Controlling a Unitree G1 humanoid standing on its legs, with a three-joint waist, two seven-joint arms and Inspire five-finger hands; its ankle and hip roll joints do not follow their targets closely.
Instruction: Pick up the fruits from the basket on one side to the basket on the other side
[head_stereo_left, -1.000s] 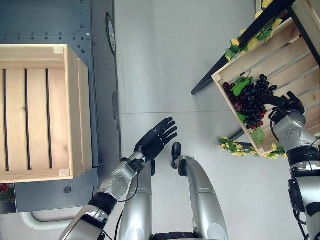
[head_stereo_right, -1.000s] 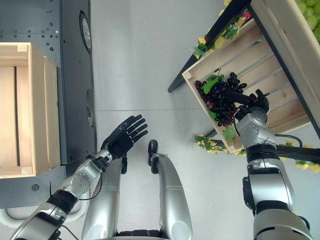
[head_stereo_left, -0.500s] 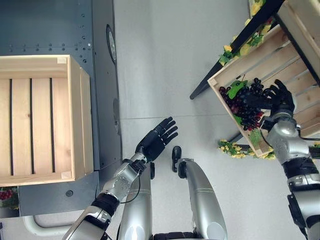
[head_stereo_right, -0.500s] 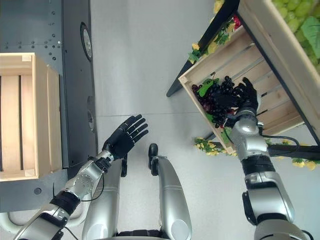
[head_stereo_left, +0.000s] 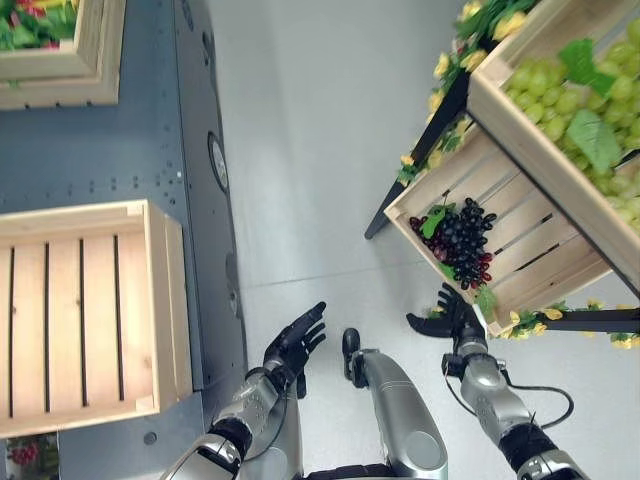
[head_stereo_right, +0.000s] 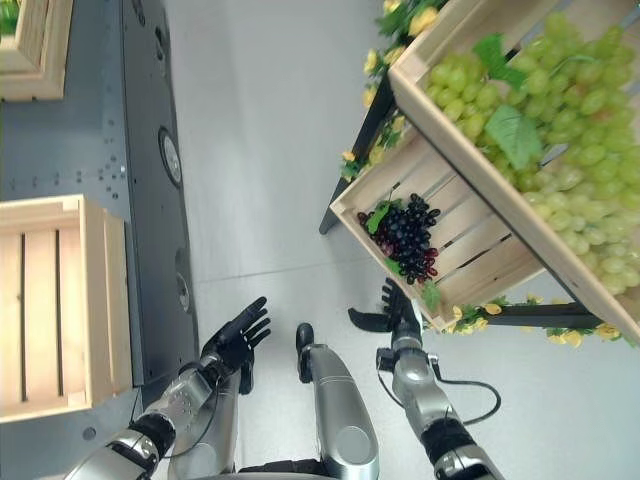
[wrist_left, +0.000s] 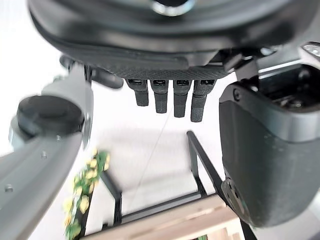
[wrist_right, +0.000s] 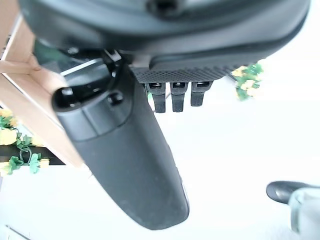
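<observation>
dark grapes (head_stereo_right: 405, 238) lie in crate (head_stereo_right: 470, 262); right hand (head_stereo_right: 392, 310) empty below.

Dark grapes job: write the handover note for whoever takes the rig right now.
Left hand: open, holding nothing, idle over the floor.
Right hand: open, holding nothing, just outside the lower crate's front corner.
The bunch of dark grapes lies in that lower crate on the robot's right side; green grapes fill the crate above it.
The empty wooden crate on the robot's left side holds no fruit.
Done: nothing moved across.
Left: grasp the dark grapes, carry them across, release them in the empty crate.
</observation>
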